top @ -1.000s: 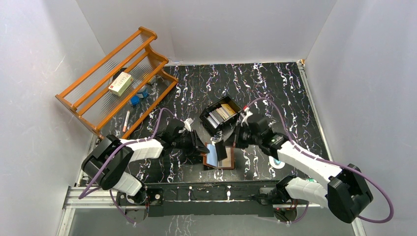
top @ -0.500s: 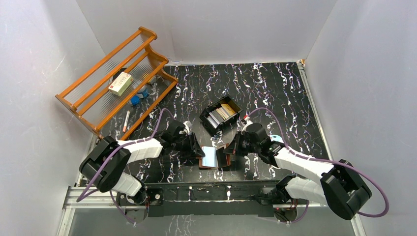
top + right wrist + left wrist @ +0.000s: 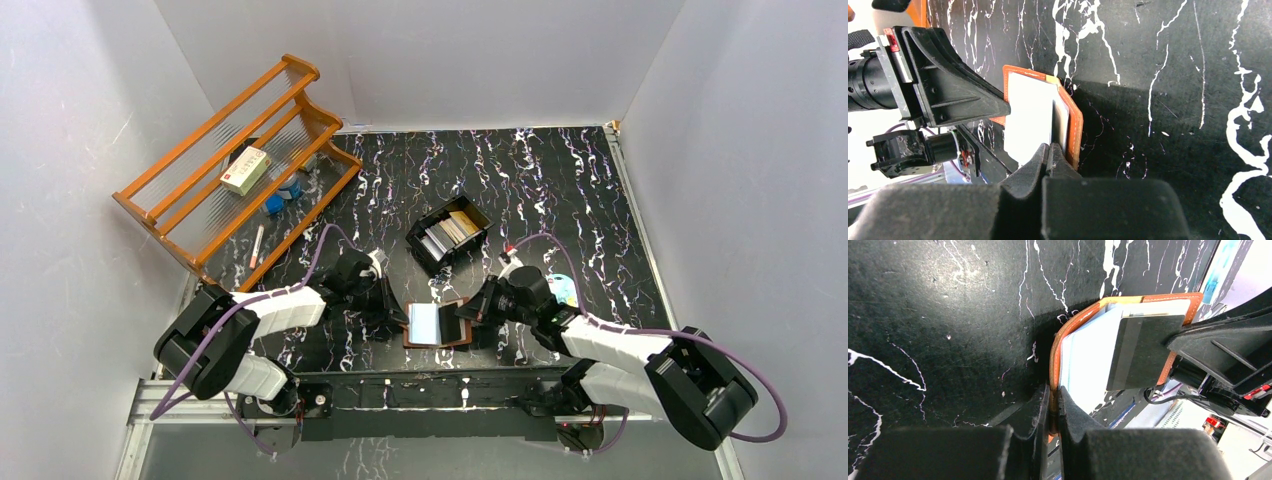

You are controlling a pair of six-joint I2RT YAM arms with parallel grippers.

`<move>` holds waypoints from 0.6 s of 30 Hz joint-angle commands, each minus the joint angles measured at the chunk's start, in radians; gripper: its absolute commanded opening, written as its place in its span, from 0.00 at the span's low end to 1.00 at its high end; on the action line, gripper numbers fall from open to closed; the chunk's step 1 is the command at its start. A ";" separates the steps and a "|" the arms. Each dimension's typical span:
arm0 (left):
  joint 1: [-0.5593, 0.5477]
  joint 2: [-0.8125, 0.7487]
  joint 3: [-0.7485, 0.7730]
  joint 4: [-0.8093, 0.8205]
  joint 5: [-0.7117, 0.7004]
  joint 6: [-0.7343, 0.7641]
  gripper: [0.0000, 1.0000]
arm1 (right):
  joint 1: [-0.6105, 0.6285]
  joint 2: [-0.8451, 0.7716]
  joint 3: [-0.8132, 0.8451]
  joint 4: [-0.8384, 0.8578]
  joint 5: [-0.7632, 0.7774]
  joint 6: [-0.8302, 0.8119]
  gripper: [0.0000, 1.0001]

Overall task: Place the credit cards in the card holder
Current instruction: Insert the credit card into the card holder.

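From above, the card holder (image 3: 424,324) lies open on the table (image 3: 560,190), at six o'clock from the black tray (image 3: 425,252), where more credit cards (image 3: 452,229) stand. The left gripper (image 3: 398,318) is at nine o'clock of the holder and the right gripper (image 3: 470,316) at three o'clock. A grey card (image 3: 452,326) lies over the holder's right half.

In the left wrist view, the left fingers (image 3: 1070,412) are clenched on the brown leather edge of the holder and hold it open. The grey card rests on the pale blue sleeves (image 3: 1088,360). Whether its edge is inside a sleeve cannot be told.

In the right wrist view, the right fingers (image 3: 1030,167) pinch the near edge of the grey card, pressed together on it.

The main risk is probably that the card slides over the sleeve and not into it, because the sleeve mouth is flat and thin. If the right arm pushes hard, the card may bend. The leather may also slip out of the left grip, and then the holder folds or moves away.
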 commanded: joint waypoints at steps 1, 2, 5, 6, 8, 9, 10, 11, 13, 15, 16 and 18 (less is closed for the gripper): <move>0.001 -0.017 -0.021 -0.014 0.027 0.009 0.00 | 0.001 0.015 -0.029 0.148 -0.004 0.035 0.00; 0.001 -0.016 -0.022 -0.012 0.029 0.009 0.00 | 0.002 0.019 -0.031 0.156 -0.007 0.035 0.00; -0.001 -0.016 -0.026 -0.006 0.031 0.004 0.00 | 0.000 0.028 -0.034 0.174 -0.012 0.034 0.00; -0.001 -0.017 -0.026 -0.003 0.031 0.004 0.00 | 0.001 0.028 -0.035 0.180 -0.013 0.034 0.00; -0.002 -0.018 -0.028 -0.004 0.030 0.003 0.00 | 0.001 0.031 -0.039 0.191 -0.015 0.035 0.00; -0.002 -0.017 -0.029 -0.003 0.030 0.002 0.00 | 0.001 0.031 -0.040 0.198 -0.016 0.035 0.00; -0.002 -0.015 -0.028 -0.002 0.030 0.003 0.00 | 0.002 0.034 -0.042 0.200 -0.017 0.035 0.00; -0.002 -0.014 -0.029 -0.001 0.030 0.003 0.00 | 0.001 0.034 -0.044 0.207 -0.018 0.037 0.00; -0.004 -0.012 -0.028 0.000 0.030 0.002 0.00 | 0.002 0.037 -0.050 0.221 -0.022 0.041 0.00; -0.005 -0.009 -0.031 0.004 0.029 -0.001 0.00 | 0.002 0.039 -0.055 0.224 -0.024 0.043 0.00; -0.007 -0.009 -0.031 0.006 0.030 -0.001 0.00 | 0.002 0.042 -0.056 0.225 -0.024 0.042 0.00; -0.007 -0.009 -0.032 0.008 0.029 -0.003 0.00 | 0.002 0.045 -0.060 0.227 -0.020 0.043 0.00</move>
